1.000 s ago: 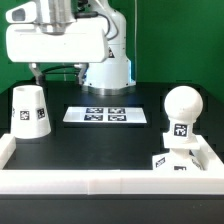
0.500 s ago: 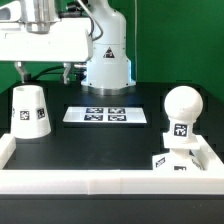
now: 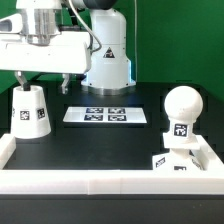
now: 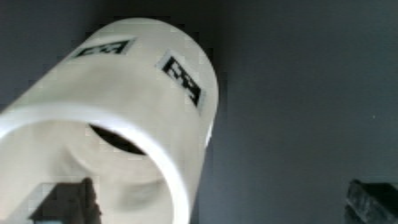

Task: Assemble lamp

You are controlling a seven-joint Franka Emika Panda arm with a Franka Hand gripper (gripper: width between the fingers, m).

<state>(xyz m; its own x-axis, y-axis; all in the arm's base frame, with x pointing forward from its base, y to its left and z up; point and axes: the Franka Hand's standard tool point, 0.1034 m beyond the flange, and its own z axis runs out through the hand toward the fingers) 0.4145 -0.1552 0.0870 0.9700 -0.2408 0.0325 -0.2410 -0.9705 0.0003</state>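
Observation:
The white tapered shade [image 3: 30,110] stands narrow end up at the exterior view's left on the black table. My gripper [image 3: 42,82] is open and empty just above it, one finger over the shade and the other off to the exterior view's right. In the wrist view the shade [image 4: 125,110] fills one side, its open rim near one finger [image 4: 63,205]; the gripper [image 4: 217,205] spans shade and bare table. The round bulb [image 3: 182,108] stands upright at the exterior view's right, apparently on the square base [image 3: 176,160].
The marker board [image 3: 105,115] lies flat at the table's middle back. A white raised wall [image 3: 100,185] runs along the front and both sides. The arm's white pedestal [image 3: 106,65] stands behind the marker board.
My gripper has moved to the exterior view's left and lower, from beside the shade to just above it. The shade, bulb and base have not moved.

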